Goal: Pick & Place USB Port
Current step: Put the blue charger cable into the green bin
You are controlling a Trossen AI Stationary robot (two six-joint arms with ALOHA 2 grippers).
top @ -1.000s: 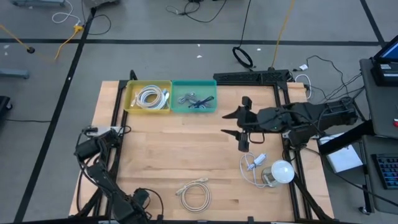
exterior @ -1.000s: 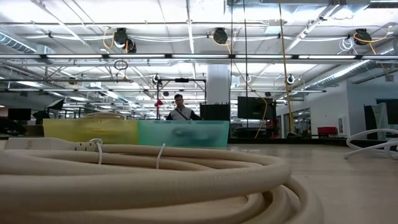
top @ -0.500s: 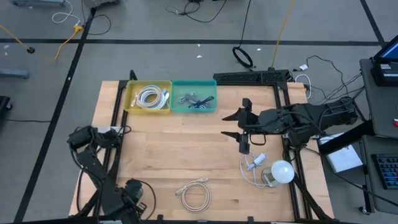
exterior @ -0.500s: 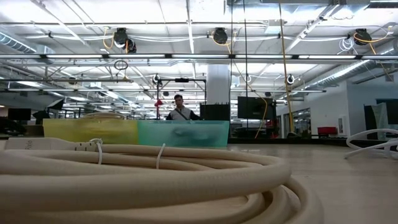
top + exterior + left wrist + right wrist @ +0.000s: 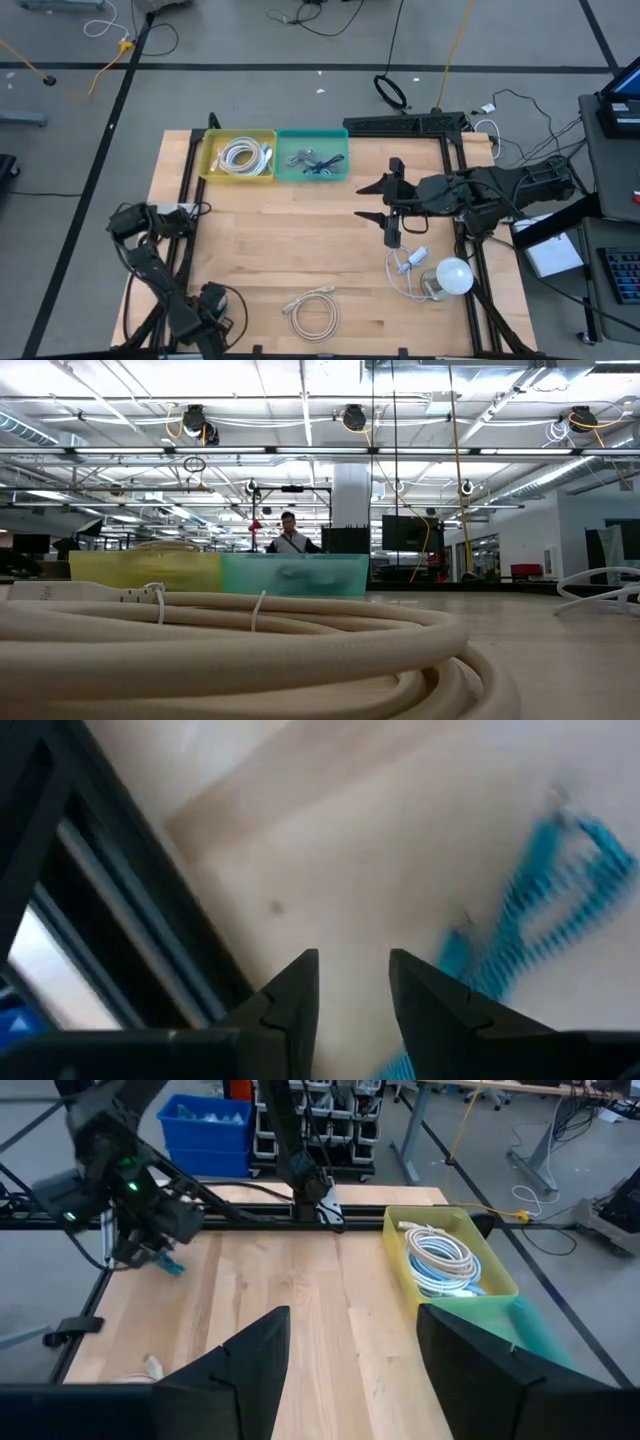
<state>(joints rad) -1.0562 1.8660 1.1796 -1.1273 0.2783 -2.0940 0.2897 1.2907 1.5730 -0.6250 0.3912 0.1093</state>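
My left gripper [image 5: 124, 219] hangs over the table's left edge, fingers a little apart and empty [image 5: 350, 982]. A blurred blue thing [image 5: 540, 910] lies on the wood just beyond its fingers, and shows under it in the right wrist view too [image 5: 166, 1266]. My right gripper [image 5: 372, 199] hovers open and empty over the table's right middle [image 5: 350, 1370]. A white cable with a plug [image 5: 408, 262] lies on the table near it. No USB port can be told apart with certainty.
A yellow bin [image 5: 238, 156] holding a coiled white cable and a green bin [image 5: 312, 156] with dark parts stand at the far edge. A cream cable coil [image 5: 313, 312] lies at the near edge. A white round object [image 5: 452, 274] sits right. A person [image 5: 292, 536] stands behind the table.
My left arm has swung toward the table's left edge and slightly toward the far edge, with its elbow shifting too; its wrist view is blurred by motion.
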